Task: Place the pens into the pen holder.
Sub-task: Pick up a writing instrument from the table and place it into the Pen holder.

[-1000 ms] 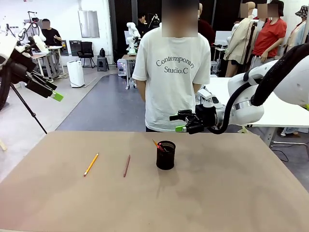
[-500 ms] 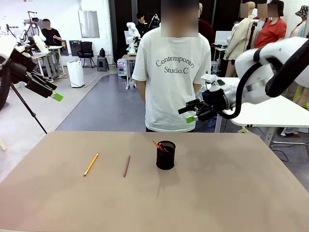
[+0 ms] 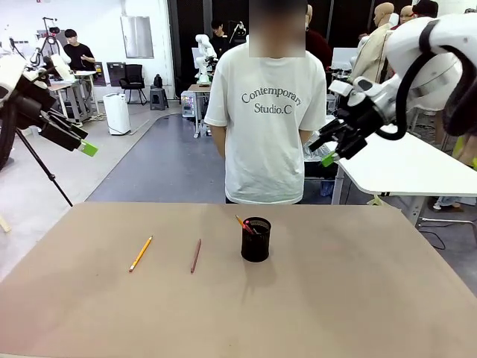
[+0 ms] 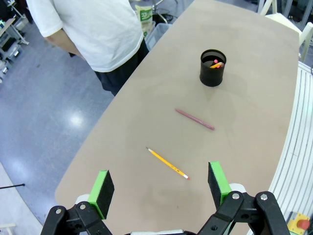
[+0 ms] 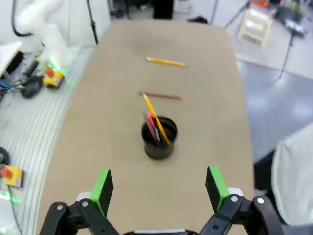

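Green-pad jaws on left gripper (image 4: 160, 186) & right gripper (image 5: 159, 187) spread wide, both empty.

- You can read "Contemporary Studio.C" in dark letters across the chest of the white T-shirt (image 3: 264, 123) worn by the person (image 3: 261, 171) at the far side of the table (image 3: 358, 298).
- You see it on two lines: "Contemporary" arched above, "Studio.C" beneath.

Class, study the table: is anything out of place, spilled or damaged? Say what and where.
Nothing is spilled or damaged. A yellow pencil and a brown pencil lie loose on the table, left of the holder. The holder stands upright with other pens leaning in it.
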Controlling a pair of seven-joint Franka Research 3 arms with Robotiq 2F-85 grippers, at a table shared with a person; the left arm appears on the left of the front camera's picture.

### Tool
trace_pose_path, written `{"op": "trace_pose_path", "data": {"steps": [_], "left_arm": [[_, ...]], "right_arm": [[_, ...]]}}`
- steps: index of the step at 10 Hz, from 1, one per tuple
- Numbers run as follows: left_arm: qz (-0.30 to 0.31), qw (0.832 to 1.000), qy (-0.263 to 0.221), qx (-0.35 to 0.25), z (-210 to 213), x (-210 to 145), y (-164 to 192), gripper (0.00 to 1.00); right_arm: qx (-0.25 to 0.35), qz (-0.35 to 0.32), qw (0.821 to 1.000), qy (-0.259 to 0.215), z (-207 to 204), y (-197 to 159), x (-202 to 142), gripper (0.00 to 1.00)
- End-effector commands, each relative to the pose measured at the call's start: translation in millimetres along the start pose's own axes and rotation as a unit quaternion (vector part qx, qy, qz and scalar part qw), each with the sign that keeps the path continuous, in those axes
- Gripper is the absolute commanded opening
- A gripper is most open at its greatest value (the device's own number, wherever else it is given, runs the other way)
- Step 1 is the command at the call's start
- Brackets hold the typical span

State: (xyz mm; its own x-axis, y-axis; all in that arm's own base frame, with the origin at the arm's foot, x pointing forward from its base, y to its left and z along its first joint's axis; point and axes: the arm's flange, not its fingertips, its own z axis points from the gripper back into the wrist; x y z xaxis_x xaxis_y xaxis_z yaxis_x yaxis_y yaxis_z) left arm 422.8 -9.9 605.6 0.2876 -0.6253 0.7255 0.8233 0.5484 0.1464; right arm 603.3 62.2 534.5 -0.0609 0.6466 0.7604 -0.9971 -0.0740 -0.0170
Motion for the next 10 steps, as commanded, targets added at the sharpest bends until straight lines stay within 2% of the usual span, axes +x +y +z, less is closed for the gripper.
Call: {"op": "trace_pose_path", "data": {"steps": [1,4,6,10], "left_arm": [[-0.001,1.0,-0.01,-0.003,1,1,0,1.0],[-0.001,1.0,-0.01,-0.003,1,1,0,1.0],[-0.001,1.0,-0.01,-0.003,1,1,0,1.0],[-0.001,1.0,-0.01,-0.003,1,1,0,1.0]], "right_arm": [[-0.052,-0.031,0.998,0.027,21,6,-15,1.0],[-0.119,-0.057,0.991,-0.004,54,31,-54,1.0],[-0.138,-0.079,0.987,-0.022,63,51,-80,1.0],[-0.133,-0.078,0.987,-0.044,61,70,-85,1.0]]}}
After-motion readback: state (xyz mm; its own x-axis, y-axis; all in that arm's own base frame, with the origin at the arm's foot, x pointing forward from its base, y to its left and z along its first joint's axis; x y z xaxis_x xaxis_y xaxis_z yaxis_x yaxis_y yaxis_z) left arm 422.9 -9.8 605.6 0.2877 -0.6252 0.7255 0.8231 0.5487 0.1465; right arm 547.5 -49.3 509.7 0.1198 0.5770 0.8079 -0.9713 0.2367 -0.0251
